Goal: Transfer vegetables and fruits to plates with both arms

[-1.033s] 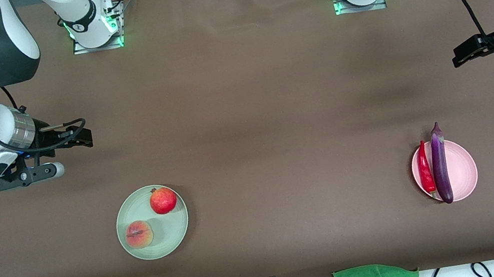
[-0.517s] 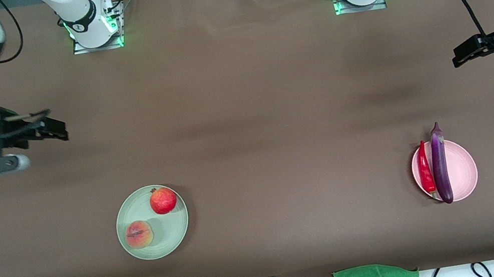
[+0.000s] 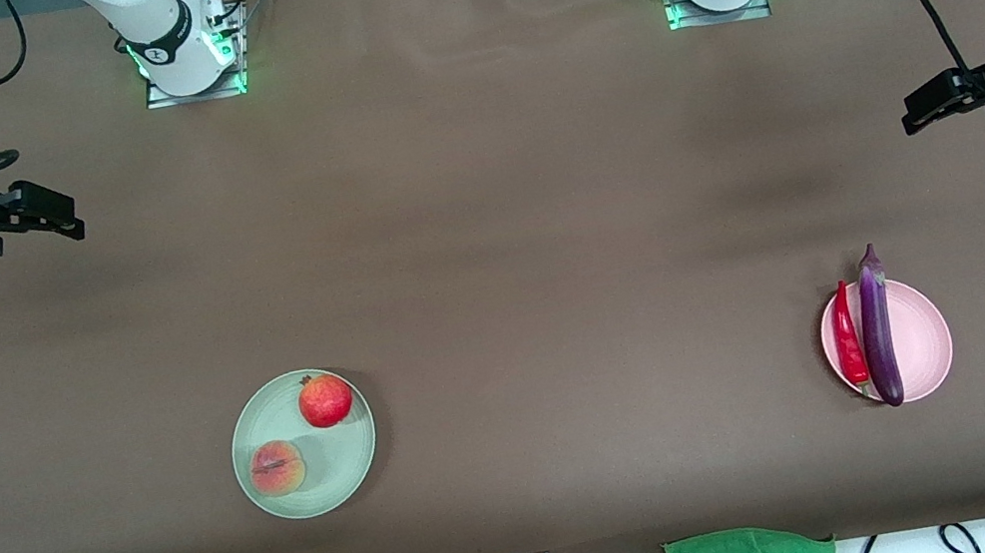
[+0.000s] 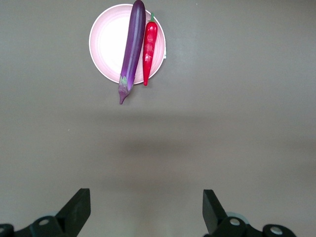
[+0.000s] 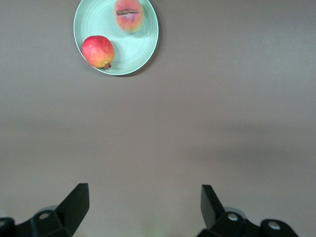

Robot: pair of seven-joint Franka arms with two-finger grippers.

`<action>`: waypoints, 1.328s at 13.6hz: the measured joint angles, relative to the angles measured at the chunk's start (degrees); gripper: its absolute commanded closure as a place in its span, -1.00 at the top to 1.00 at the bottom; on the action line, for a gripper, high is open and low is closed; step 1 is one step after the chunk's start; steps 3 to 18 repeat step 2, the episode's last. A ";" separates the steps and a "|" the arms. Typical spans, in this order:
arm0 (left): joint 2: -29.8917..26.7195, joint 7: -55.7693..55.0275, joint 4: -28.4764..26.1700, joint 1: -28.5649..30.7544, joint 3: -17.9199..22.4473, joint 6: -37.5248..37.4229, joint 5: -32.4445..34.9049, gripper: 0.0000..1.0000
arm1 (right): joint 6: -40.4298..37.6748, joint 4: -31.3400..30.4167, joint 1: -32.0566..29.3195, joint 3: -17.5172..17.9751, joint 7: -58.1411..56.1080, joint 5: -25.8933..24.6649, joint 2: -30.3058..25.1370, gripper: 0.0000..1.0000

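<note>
Fruit sits on the green plate (image 3: 352,458), vegetables on the pink plate (image 3: 924,337). Left gripper (image 3: 915,113) and right gripper (image 3: 61,213) hang spread, empty, at mid-frame edges; best park there, clear.

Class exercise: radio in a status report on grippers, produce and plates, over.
Left gripper and right gripper open, empty, over bare table. Pomegranate and peach on green plate; eggplant and chili on pink plate. No obstruction.
</note>
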 measured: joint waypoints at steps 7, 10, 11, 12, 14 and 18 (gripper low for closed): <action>0.00 0.00 0.00 0.00 0.00 0.00 0.00 1.00 | 0.17 0.19 -0.02 -0.01 -0.05 -0.03 0.34 0.99; 0.00 0.00 0.00 0.00 0.00 0.00 0.00 1.00 | 0.17 0.19 -0.02 -0.01 -0.05 -0.03 0.34 0.99; 0.00 0.00 0.00 0.00 0.00 0.00 0.00 1.00 | 0.17 0.19 -0.02 -0.01 -0.05 -0.03 0.34 0.99; 0.00 0.00 0.00 0.00 0.00 0.00 0.00 1.00 | 0.17 0.19 -0.02 -0.01 -0.05 -0.03 0.34 0.99; 0.00 0.00 0.00 0.00 0.00 0.00 0.00 1.00 | 0.17 0.19 -0.02 -0.01 -0.05 -0.03 0.34 0.99; 0.00 0.00 0.00 0.00 0.00 0.00 0.00 1.00 | 0.17 0.19 -0.02 -0.01 -0.05 -0.03 0.34 0.99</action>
